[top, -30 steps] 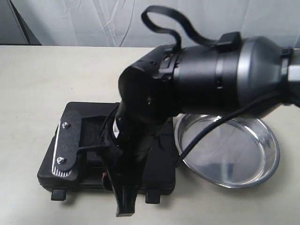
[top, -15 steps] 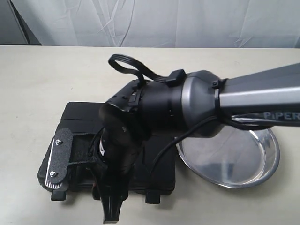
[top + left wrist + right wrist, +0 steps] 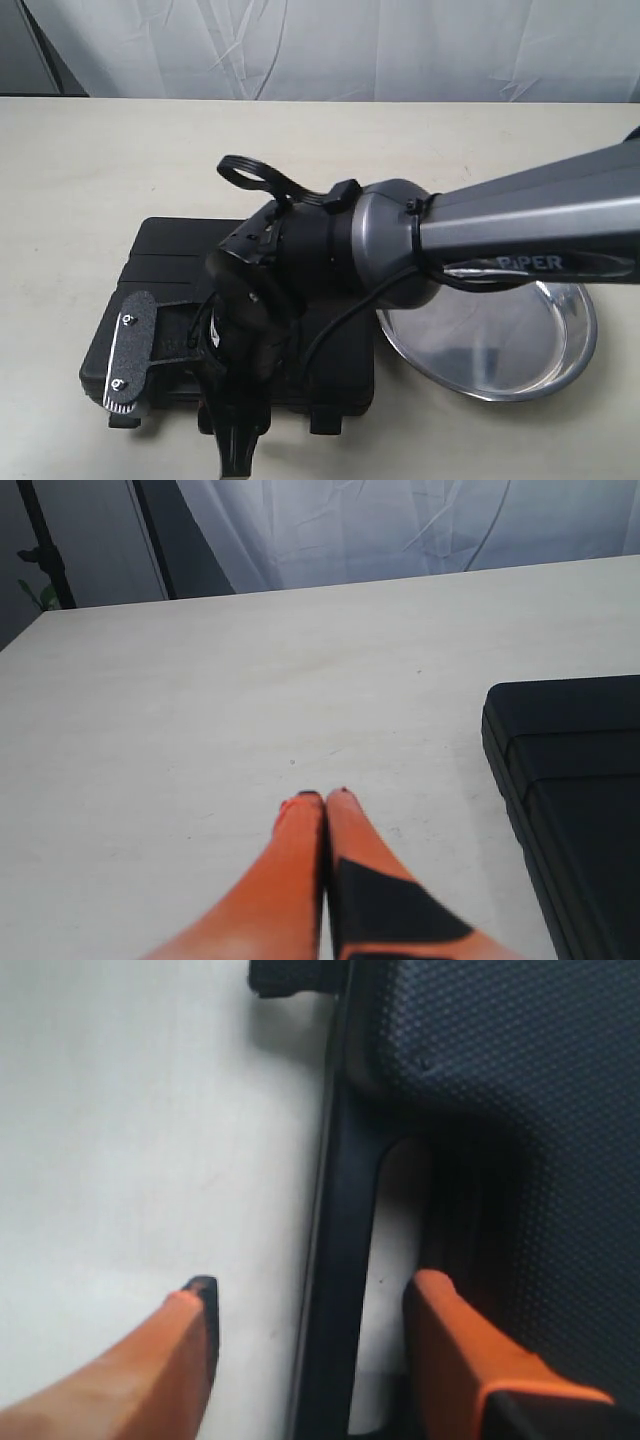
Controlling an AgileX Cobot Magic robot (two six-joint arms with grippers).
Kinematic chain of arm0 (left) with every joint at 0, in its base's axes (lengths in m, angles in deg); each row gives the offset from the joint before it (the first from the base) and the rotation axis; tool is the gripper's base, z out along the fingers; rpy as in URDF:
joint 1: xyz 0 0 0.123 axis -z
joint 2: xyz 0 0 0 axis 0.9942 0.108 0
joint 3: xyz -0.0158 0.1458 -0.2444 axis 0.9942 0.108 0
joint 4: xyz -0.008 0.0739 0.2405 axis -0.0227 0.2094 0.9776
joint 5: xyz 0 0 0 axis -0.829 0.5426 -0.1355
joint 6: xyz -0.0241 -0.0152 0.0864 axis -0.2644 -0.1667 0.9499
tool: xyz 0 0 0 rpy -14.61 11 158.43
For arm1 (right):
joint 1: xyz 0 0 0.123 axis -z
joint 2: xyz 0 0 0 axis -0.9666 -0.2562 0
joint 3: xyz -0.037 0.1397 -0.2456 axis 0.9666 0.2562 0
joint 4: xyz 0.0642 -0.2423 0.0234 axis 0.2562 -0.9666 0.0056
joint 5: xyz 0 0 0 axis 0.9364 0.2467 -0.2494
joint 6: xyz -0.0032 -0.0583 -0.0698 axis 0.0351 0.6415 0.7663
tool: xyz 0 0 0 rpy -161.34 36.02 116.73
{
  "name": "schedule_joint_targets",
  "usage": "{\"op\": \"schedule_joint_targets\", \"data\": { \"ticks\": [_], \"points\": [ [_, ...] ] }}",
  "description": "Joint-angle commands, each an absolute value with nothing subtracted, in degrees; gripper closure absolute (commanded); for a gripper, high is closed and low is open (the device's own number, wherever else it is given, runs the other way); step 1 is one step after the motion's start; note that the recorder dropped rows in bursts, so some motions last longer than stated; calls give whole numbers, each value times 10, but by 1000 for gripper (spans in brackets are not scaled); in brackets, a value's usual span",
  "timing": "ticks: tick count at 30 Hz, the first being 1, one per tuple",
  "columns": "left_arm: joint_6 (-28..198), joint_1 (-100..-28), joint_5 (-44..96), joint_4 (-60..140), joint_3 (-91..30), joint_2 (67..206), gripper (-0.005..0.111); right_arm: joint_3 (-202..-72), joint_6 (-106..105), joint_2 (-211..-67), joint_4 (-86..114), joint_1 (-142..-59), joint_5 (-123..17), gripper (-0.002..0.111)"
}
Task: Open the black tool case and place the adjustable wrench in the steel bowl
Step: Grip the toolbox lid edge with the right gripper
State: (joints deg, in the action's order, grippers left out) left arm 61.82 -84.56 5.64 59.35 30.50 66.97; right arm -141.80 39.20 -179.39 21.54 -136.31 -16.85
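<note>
The black tool case [image 3: 170, 245] lies shut on the table, its two latch tabs at the front edge, both of them [image 3: 325, 420] in sight. My right arm reaches across it from the right. The right gripper [image 3: 185, 400] is open at the case's front edge. In the right wrist view that gripper [image 3: 315, 1285] straddles the moulded handle bar [image 3: 335, 1210], one finger over the table and one at the cut-out. The steel bowl [image 3: 545, 350] sits right of the case with nothing in it. My left gripper [image 3: 322, 798] hovers shut over bare table beside the case [image 3: 580, 770]. The adjustable wrench is hidden.
A pale tabletop [image 3: 90, 170] stretches behind and left of the case. A white curtain [image 3: 330, 50] hangs at the back. The right arm's dark body [image 3: 400, 250] and its looping cable cover the case's middle and the bowl's far rim.
The right arm has swung left and lower, covering more of the bowl. Its open gripper has shifted left along the case towards the front edge. The case stays shut.
</note>
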Motion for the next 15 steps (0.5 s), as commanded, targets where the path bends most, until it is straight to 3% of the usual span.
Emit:
{"op": "schedule_joint_targets", "data": {
  "ticks": [1,8,15],
  "points": [
    [618,-848,60,592,303,668,107,-1421,392,-1806,210,-1364,-175,54],
    [618,-848,60,592,303,668,107,-1421,392,-1808,207,-1364,-188,55],
    [618,-848,60,592,303,668,107,-1421,392,-1808,200,-1364,-188,87]
  ]
}}
